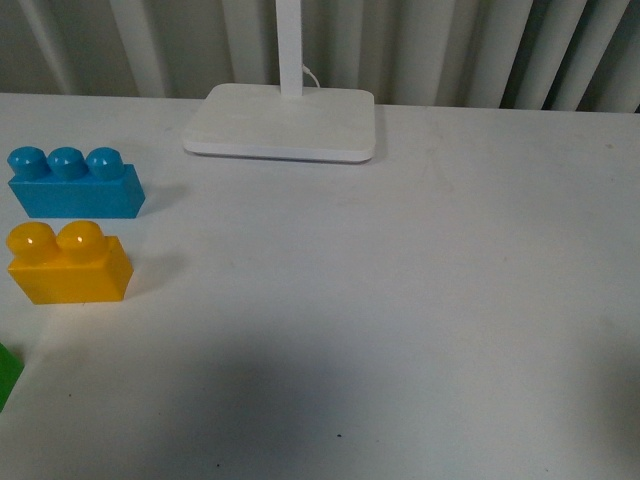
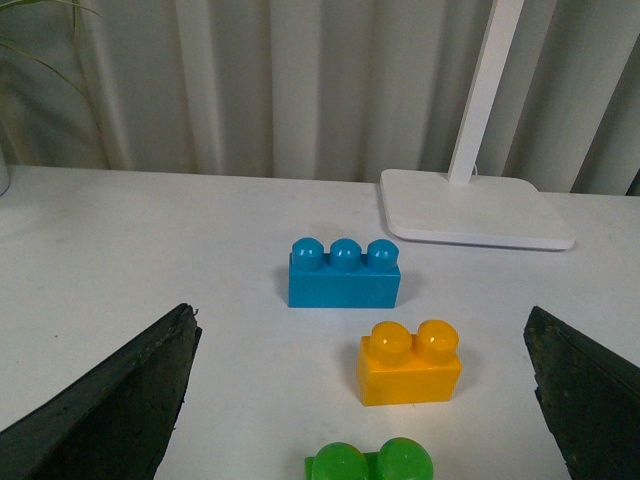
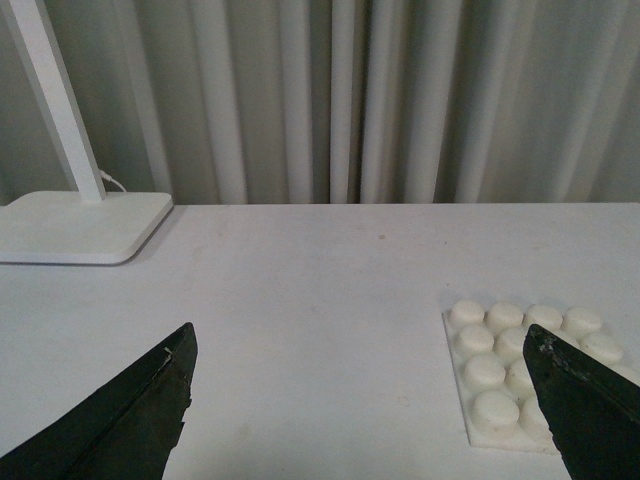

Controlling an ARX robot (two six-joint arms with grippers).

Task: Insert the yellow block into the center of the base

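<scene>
- Since left claw (image 2: 358,318) and right claw (image 3: 358,345) both gape empty, pickup hasn't begun.
- Just ahead of left claw sits yellow block (image 2: 410,366); base (image 3: 497,372) lies ahead of right claw.
- Next, likely: left claw lowers around yellow block and clenches.

The base (image 3: 510,375) is laid on the counter (image 3: 320,280), apparently partly hidden. The right gripper (image 3: 360,345) is spread wide.
</scene>
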